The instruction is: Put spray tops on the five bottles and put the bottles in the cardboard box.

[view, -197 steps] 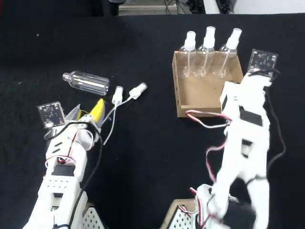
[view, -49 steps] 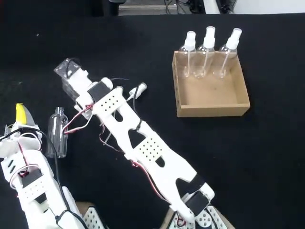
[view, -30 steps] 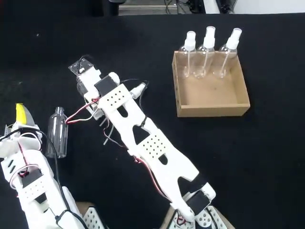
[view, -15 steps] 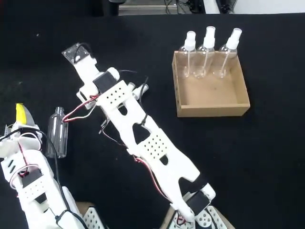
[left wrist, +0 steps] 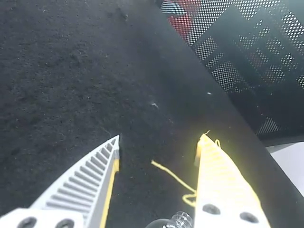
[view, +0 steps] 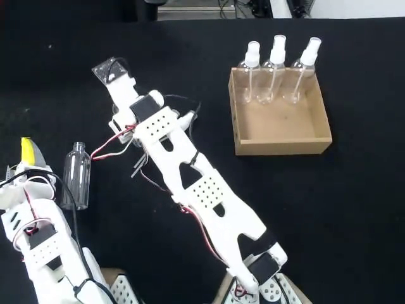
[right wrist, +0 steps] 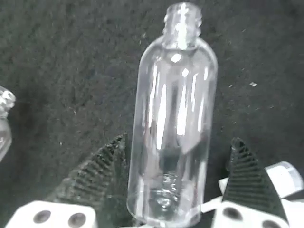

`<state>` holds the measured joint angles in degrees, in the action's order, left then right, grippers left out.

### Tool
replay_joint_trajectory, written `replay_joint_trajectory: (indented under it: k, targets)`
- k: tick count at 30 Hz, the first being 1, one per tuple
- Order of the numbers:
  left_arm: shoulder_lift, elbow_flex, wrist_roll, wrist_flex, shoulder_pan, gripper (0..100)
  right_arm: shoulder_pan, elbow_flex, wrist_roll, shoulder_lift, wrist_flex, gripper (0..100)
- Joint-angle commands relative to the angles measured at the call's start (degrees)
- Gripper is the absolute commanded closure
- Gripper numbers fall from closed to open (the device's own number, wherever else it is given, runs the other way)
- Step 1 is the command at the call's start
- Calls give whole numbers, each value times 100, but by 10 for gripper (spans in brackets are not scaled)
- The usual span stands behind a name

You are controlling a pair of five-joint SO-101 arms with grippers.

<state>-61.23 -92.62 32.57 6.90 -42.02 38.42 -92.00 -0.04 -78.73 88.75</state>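
An uncapped clear bottle (right wrist: pixel 173 118) lies on the black table between the fingers of my right gripper (right wrist: pixel 179 140), which is open with a gap on one side. In the high view the right arm (view: pixel 152 120) stretches across to the far left and covers that bottle. A second uncapped bottle (view: pixel 76 174) sits just right of my left gripper (view: pixel 28 152). That gripper (left wrist: pixel 159 137) is open, and the bottle's neck (left wrist: pixel 171 221) shows near its yellow finger. A loose spray top (view: pixel 188 116) lies beside the right arm. The cardboard box (view: pixel 281 147) holds three capped bottles (view: pixel 275 66).
Thin dip tubes (view: pixel 138 166) of the spray tops trail out from under the right arm. A white spray top (right wrist: pixel 285 175) lies close to the right gripper's finger. Another glass neck (right wrist: pixel 4 102) shows beside the bottle. The box's front half is bare.
The right arm swung from the box across to the far left and settled over the lying bottle. The left arm drew back to the near left, with a bottle now beside it.
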Motion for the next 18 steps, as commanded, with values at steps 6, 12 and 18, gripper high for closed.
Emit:
replay_joint_trajectory:
  k: [6, 12, 18]
  targets:
    - [-97, 356, 44, 105, 4, 748, 44, -400, -35, -13, -53, 919]
    - [-97, 347, 44, 105, 4, 748, -88, -391, -35, 400, 545, 984]
    - [-97, 347, 35, 123, 13, 748, -264, -382, -53, 936, 1248, 988]
